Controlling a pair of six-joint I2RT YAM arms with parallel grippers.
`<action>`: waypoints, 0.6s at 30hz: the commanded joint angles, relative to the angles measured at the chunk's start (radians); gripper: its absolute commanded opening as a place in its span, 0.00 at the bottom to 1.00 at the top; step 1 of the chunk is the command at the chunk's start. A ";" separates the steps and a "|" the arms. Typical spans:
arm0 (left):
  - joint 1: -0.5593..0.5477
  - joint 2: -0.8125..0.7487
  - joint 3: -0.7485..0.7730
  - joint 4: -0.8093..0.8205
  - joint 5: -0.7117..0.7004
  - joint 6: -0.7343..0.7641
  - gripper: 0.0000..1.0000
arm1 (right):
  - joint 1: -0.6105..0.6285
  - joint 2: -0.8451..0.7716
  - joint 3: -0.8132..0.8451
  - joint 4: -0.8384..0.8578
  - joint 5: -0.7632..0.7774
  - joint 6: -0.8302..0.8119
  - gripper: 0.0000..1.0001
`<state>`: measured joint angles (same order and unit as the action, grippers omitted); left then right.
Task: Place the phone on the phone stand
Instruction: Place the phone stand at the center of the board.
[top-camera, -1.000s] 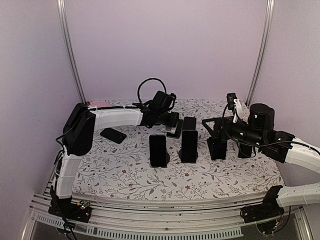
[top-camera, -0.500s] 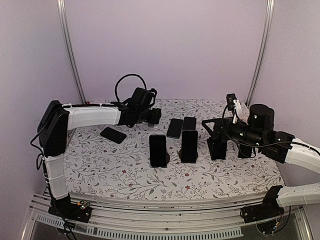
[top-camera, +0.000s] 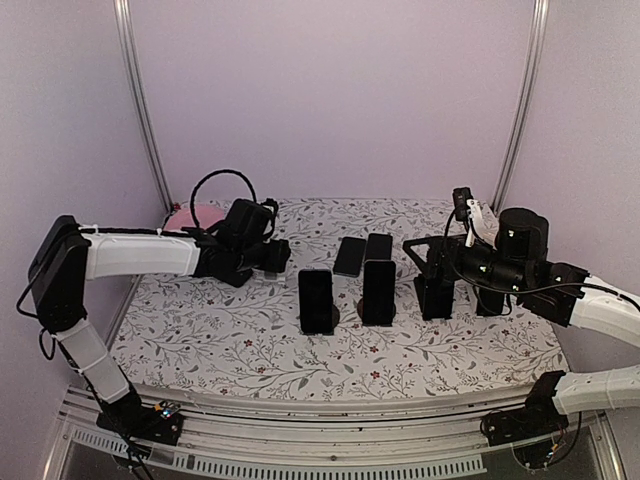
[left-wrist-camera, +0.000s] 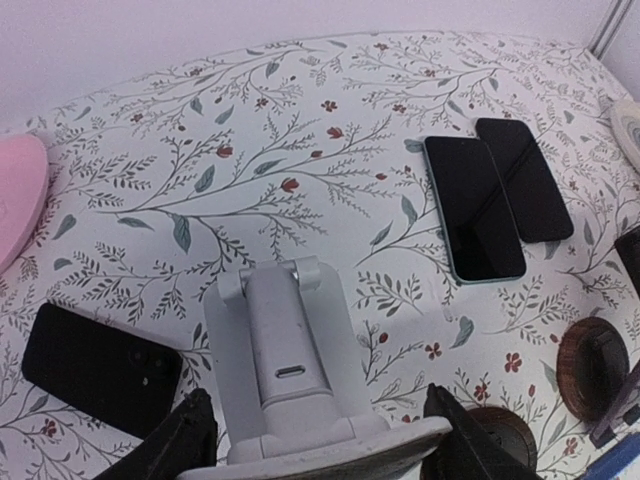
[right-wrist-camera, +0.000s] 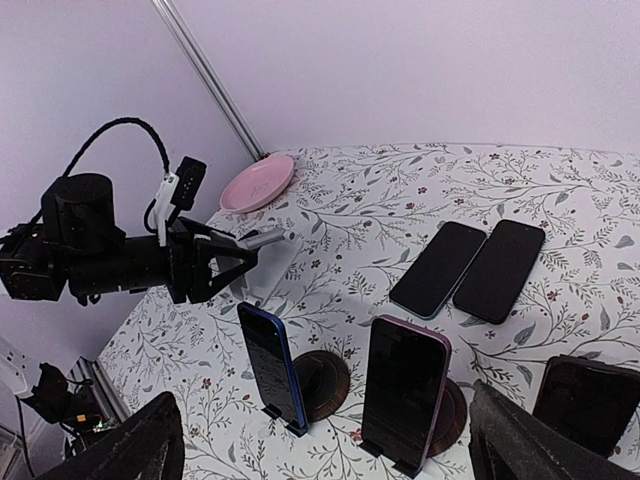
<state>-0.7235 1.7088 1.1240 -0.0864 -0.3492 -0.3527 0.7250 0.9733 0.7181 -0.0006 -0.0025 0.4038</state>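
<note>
Phone stand (left-wrist-camera: 290, 360) sits clamped between the left fingers (left-wrist-camera: 185, 445), black phone (left-wrist-camera: 100, 368) lying flat just beside them.

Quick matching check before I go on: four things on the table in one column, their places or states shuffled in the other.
1 pink plate
2 blue-edged phone
3 white phone stand
4 teal-edged phone

A between the fingers of the left gripper
B flat beside a second phone
C far left corner of the table
D upright on a round stand

Pairs: 1-C, 2-D, 3-A, 4-B
</note>
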 joint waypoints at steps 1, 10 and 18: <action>0.004 -0.097 -0.102 0.048 -0.016 -0.053 0.41 | -0.004 -0.016 -0.003 0.003 0.001 0.013 0.99; -0.013 -0.152 -0.254 0.076 -0.025 -0.126 0.41 | -0.005 0.004 -0.004 0.020 -0.017 0.029 0.99; -0.032 -0.142 -0.320 0.106 -0.031 -0.171 0.42 | -0.006 0.002 -0.005 0.015 -0.004 0.035 0.99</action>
<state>-0.7418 1.5810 0.8196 -0.0471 -0.3569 -0.4885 0.7250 0.9756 0.7181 -0.0002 -0.0101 0.4301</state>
